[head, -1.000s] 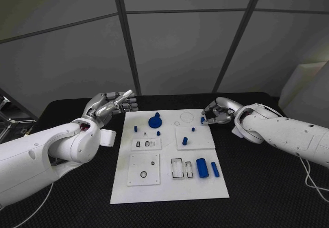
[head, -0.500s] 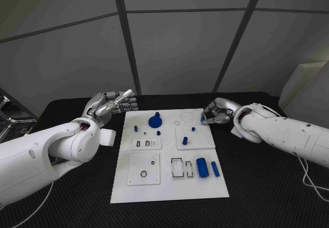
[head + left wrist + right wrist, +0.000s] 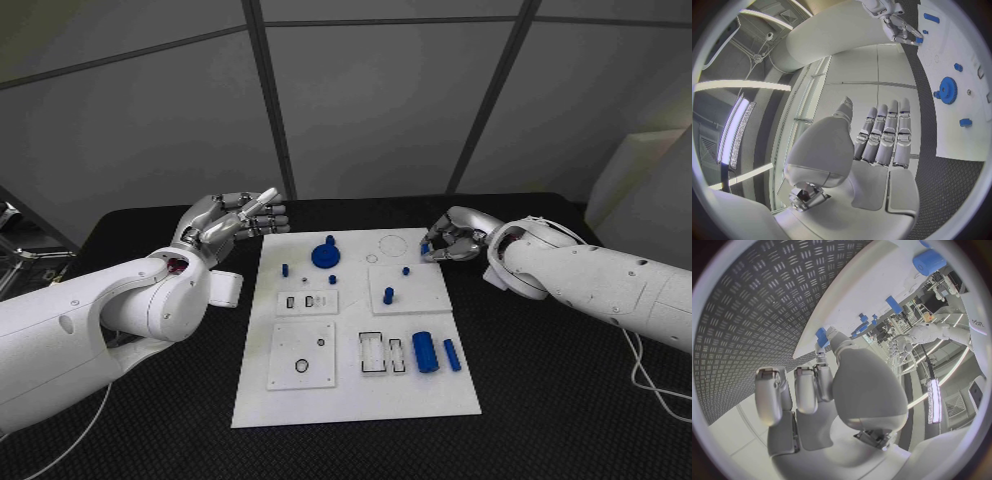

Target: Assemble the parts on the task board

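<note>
Looking down from the head view, I see the task board (image 3: 353, 400) lying lengthwise in the middle of the black table (image 3: 577, 400), with bare mat on both long sides and along its near edge. My left hand (image 3: 231, 220) hovers off the board's far-left corner, above the mat, fingers extended and side by side, holding nothing. My right hand (image 3: 450, 240) sits at the board's far-right edge with its fingers curled together on a small blue part (image 3: 427, 249) over that edge. On the board: a blue gear (image 3: 327, 255) toward the far middle, a small peg (image 3: 286, 270) left of it, a standing peg (image 3: 388, 296) near the centre, a blue cylinder (image 3: 426, 353) and a slimmer blue bar (image 3: 453, 357) side by side at the near right, close to the right edge.

Left wrist view: left hand's fingers (image 3: 886, 135) are straight, side by side, thumb apart; palm empty. The board's edge runs just beyond the fingertips, the gear (image 3: 946, 90) well apart from them. The right hand (image 3: 901, 27) shows far across the board.

Right wrist view: fingers folded in, thumb and fingertip meeting on the blue part (image 3: 822, 336) right at the board's corner edge; open textured mat lies beside it.
</note>
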Robot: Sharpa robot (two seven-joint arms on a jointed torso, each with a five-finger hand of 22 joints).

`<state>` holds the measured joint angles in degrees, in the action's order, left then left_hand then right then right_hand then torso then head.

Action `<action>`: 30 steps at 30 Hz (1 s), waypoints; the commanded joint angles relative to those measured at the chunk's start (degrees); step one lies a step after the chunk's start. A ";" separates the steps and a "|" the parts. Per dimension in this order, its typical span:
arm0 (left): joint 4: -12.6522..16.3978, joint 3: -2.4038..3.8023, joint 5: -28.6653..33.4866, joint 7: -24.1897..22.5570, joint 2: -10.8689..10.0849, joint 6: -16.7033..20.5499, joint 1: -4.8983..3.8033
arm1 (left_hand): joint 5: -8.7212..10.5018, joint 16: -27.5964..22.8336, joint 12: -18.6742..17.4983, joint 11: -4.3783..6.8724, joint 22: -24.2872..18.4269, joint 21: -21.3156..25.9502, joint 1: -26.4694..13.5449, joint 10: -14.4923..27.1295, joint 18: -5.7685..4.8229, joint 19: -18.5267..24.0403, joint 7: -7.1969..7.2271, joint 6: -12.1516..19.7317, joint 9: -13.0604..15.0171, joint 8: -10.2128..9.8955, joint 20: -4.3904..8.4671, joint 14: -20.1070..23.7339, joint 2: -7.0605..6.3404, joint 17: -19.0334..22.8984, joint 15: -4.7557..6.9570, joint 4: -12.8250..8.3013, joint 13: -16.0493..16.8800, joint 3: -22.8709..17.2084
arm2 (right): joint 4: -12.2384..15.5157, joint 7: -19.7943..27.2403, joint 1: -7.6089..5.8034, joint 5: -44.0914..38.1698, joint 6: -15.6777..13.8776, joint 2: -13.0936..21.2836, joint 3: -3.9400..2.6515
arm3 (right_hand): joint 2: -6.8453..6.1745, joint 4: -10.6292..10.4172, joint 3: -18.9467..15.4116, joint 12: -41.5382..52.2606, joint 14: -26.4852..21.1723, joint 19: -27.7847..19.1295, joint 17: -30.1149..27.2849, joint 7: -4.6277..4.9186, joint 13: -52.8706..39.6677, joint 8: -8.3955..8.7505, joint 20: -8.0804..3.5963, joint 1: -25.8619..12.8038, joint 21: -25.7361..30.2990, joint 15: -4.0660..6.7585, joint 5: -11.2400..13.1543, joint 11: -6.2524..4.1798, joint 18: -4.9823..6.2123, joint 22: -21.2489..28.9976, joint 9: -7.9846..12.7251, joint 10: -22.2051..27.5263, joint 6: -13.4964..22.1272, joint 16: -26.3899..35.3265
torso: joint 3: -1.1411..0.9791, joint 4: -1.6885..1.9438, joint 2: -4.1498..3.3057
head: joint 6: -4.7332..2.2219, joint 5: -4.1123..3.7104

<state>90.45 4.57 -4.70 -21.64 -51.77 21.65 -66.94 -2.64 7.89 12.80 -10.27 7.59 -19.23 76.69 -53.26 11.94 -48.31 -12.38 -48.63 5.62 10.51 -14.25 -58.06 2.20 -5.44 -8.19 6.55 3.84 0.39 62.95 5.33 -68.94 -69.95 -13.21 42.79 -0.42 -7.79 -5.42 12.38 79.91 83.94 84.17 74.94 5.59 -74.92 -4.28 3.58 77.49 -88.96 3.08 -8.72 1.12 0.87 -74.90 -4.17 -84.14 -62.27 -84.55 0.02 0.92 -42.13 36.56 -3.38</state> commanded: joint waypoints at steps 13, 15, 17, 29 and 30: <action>-0.10 0.06 -0.23 -0.08 -0.08 -0.70 -0.07 | -0.36 -0.45 -0.36 -0.04 -0.14 0.09 0.05 -0.39 -1.60 -0.35 -0.32 -0.36 -0.09 -0.26 -0.12 0.36 0.74 0.07 -0.23 -0.54 -0.06 0.14 | 3.38 1.00 -0.08 0.88 -6.09 1.05 -0.13 | 3.00 0.92 1.64 1.14 4.10 5.83 5.76 -0.83 -6.89 -0.61 -0.57 -0.05 -1.04 0.51 -0.53 -0.93 -0.87 -15.10 -0.37 -1.79 -2.80 -0.88 | -0.01 -0.03 0.06 | 0.22 0.13; -0.15 0.06 -0.23 -0.09 -0.13 -0.69 -0.07 | -0.36 -0.45 -0.36 -0.04 -0.14 0.09 0.05 -0.39 -1.60 -0.35 -0.32 -0.36 -0.09 -0.26 -0.12 0.36 0.74 0.07 -0.23 -0.54 -0.06 0.14 | 4.69 0.97 -0.09 1.39 -7.19 1.46 -0.59 | 3.27 1.06 1.80 1.20 4.12 5.83 5.81 -0.92 -6.94 -0.61 -0.64 -0.08 -1.04 0.58 -0.64 -1.01 -0.87 -15.10 -0.41 -1.83 -3.04 -0.91 | 0.03 0.03 0.10 | 0.19 0.10; -0.17 0.06 -0.23 -0.10 -0.20 -0.68 -0.07 | -0.36 -0.45 -0.36 -0.04 -0.14 0.09 0.05 -0.39 -1.60 -0.35 -0.32 -0.36 -0.09 -0.26 -0.12 0.36 0.74 0.07 -0.23 -0.54 -0.06 0.14 | 6.07 0.75 -0.10 1.71 -7.89 1.77 -1.15 | 3.35 1.10 1.85 1.22 4.12 5.83 5.85 -0.95 -6.96 -0.61 -0.66 -0.10 -1.04 0.60 -0.67 -1.03 -0.87 -15.10 -0.43 -1.84 -3.12 -0.93 | 0.06 0.08 0.13 | 0.15 0.10; -1.02 0.06 -0.23 -0.11 0.13 -0.74 -0.08 | -0.35 -0.51 -0.40 -0.04 -0.17 0.11 0.03 -0.40 -1.60 -0.34 -0.31 -0.37 -0.10 -0.29 -0.13 0.36 0.78 0.07 -0.24 -0.58 -0.06 0.18 | 16.89 -3.53 -0.16 0.45 -9.26 0.86 -2.78 | 3.66 1.24 2.00 1.36 4.14 5.83 5.95 -1.06 -7.09 -0.58 -0.75 -0.28 -1.04 0.69 -0.74 -1.13 -0.87 -15.10 -0.48 -1.91 -3.41 -0.98 | 0.18 0.14 0.15 | -0.06 0.95; -1.15 0.06 -0.23 -0.10 0.23 -0.76 -0.08 | -0.35 -0.51 -0.40 -0.04 -0.17 0.11 0.03 -0.40 -1.60 -0.34 -0.31 -0.37 -0.10 -0.29 -0.13 0.36 0.78 0.07 -0.24 -0.58 -0.06 0.18 | 17.19 -3.94 -0.16 -0.01 -9.10 0.36 -2.80 | 3.66 1.24 2.00 1.36 4.14 5.83 5.95 -1.06 -7.09 -0.58 -0.75 -0.28 -1.04 0.69 -0.74 -1.13 -0.87 -15.10 -0.48 -1.91 -3.41 -0.98 | 0.21 0.14 0.18 | -0.06 1.00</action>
<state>89.36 4.57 -4.71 -21.57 -51.65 21.57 -66.93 -2.64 7.65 12.58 -10.27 7.52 -19.23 76.93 -53.26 11.93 -48.31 -12.38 -48.63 5.57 10.51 -14.25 -58.06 2.44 -5.45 -8.19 6.31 3.84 0.63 79.66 3.55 -69.00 -68.80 -21.05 43.37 -3.14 -4.55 -4.15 13.96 81.15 83.94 83.96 74.92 4.56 -74.92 -4.64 3.37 77.14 -89.81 3.50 -9.10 0.49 0.86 -74.90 -4.58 -83.93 -65.33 -85.21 0.16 1.04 -42.00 36.50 -2.54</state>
